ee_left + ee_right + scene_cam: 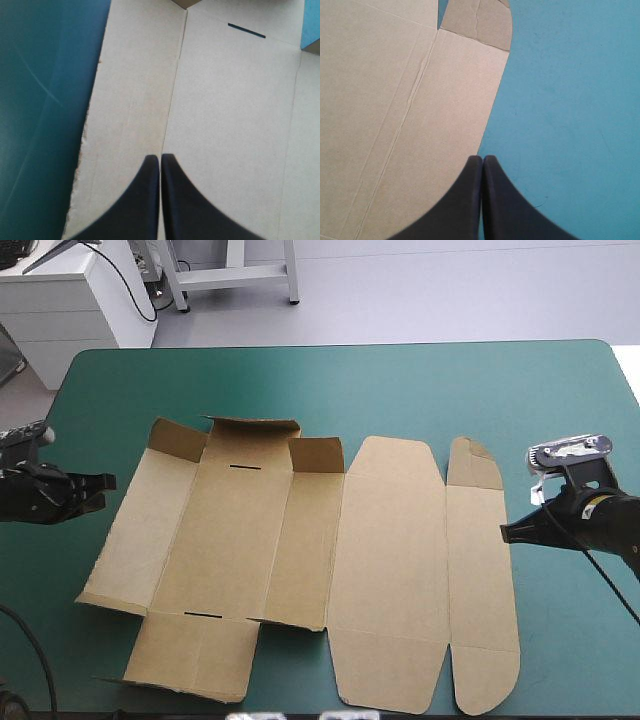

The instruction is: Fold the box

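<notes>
The brown box [300,560] lies as a cut sheet in the middle of the teal-green table, mostly flat, with small flaps at its far left corner raised a little. Its long lid panel and narrow end strip [480,580] stretch to the right. My left gripper [104,486] hovers just off the sheet's left edge, fingers shut, pointing at the left side panel [130,115]. My right gripper [508,532] is shut too, its tip at the right edge of the narrow strip [435,125]. Neither gripper holds the board.
Bare teal-green cover [400,380] lies beyond the box toward the far edge and to the right of the strip [570,100]. A slot [246,30] is cut in the base panel ahead of the left gripper.
</notes>
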Motion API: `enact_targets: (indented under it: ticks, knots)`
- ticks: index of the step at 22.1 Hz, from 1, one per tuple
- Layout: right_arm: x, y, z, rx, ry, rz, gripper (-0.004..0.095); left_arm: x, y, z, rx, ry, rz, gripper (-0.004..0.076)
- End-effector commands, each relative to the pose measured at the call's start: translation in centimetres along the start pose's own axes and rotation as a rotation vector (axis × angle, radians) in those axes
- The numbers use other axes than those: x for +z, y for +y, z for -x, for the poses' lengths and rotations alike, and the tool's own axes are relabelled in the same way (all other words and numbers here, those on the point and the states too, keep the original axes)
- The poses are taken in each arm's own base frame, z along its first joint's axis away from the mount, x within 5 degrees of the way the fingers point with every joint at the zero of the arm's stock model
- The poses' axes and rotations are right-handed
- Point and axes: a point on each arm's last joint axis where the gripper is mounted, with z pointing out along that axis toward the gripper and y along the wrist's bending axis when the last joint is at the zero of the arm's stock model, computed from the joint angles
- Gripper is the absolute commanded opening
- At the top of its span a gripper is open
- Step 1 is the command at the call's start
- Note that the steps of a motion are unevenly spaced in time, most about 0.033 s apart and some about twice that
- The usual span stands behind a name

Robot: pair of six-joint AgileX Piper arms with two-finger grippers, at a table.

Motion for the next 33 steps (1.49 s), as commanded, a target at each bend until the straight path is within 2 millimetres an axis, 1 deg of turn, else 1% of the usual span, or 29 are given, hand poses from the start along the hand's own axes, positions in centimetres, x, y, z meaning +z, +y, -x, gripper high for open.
enact_targets:
  ticks: [1, 4, 5, 7, 10, 12, 13, 15, 17, 18, 19, 22, 25, 27, 28, 29, 31, 33]
  knots:
    - [-1.1, -0.3, 0.8, -0.008, -0.094, -0.024, -0.0021, -1.2, 1.2, 0.5, -0.007, -0.040, -0.070, -0.0007]
    - [-1.1, -0.4, 0.9, -0.010, -0.104, -0.025, -0.0021, -0.7, 2.6, 0.4, -0.014, 0.003, -0.050, -0.0007]
    - [-1.1, -0.4, 0.9, -0.010, -0.104, -0.025, -0.0021, -0.3, 3.3, 0.4, -0.003, 0.032, -0.017, -0.0007]
    - [-1.1, -0.3, 0.9, -0.006, -0.105, -0.019, -0.0021, 0.1, 3.9, 0.5, 0.004, 0.037, 0.014, -0.0007]
    - [-1.1, -0.2, 1.1, 0.003, -0.123, -0.005, -0.0021, 0.1, 4.1, 0.8, 0.004, 0.007, 0.033, -0.0007]
    - [-1.1, -0.2, 1.1, -0.015, -0.123, -0.006, -0.0021, 0.1, 4.0, 0.8, 0.009, 0.012, 0.030, 0.0013]
    - [-1.1, -0.2, 1.1, -0.016, -0.123, -0.006, -0.0021, 0.1, 4.0, 0.8, -0.008, 0.012, 0.030, 0.0069]
    - [-1.1, -0.2, 1.1, -0.034, -0.123, -0.007, -0.0021, 0.1, 4.1, 0.9, 0.015, -0.006, 0.041, 0.0207]
    - [-1.1, -0.2, 1.1, -0.034, -0.125, -0.007, -0.0021, 0.3, 4.3, 1.0, -0.010, -0.016, 0.047, 0.0395]
    - [-1.1, -0.2, 1.1, -0.036, -0.126, -0.007, -0.0021, 0.4, 4.4, 1.0, -0.011, -0.009, 0.049, 0.0470]
    - [-1.1, -0.2, 1.1, -0.036, -0.126, -0.007, -0.0021, 0.6, 4.6, 1.0, -0.011, 0.001, 0.054, 0.0496]
    - [-1.1, -0.2, 1.1, -0.036, -0.124, -0.007, -0.0021, 1.9, 5.2, 0.8, -0.008, 0.059, 0.030, 0.0482]
    - [-1.0, -0.2, 1.0, -0.036, -0.118, -0.006, -0.0021, 3.9, 5.9, -0.3, -0.013, 0.140, -0.006, 0.0477]
    - [-1.0, -0.2, 1.0, -0.036, -0.116, -0.006, -0.0021, 5.5, 6.4, -1.7, 0.007, 0.222, -0.049, 0.0477]
    - [-1.0, -0.2, 1.0, -0.036, -0.116, -0.006, -0.0021, 6.5, 6.5, -2.6, 0.032, 0.282, -0.097, 0.0477]
    - [-1.0, -0.2, 1.0, -0.036, -0.116, -0.006, -0.0021, 7.1, 6.5, -3.0, 0.055, 0.307, -0.134, 0.0477]
    - [-1.0, -0.2, 1.0, -0.036, -0.116, -0.006, -0.0021, 7.9, 6.6, -3.3, 0.049, 0.313, -0.177, 0.0477]
    - [-1.0, -0.1, 1.0, -0.035, -0.117, -0.004, -0.0021, 8.5, 6.8, -3.1, 0.037, 0.303, -0.193, 0.0477]
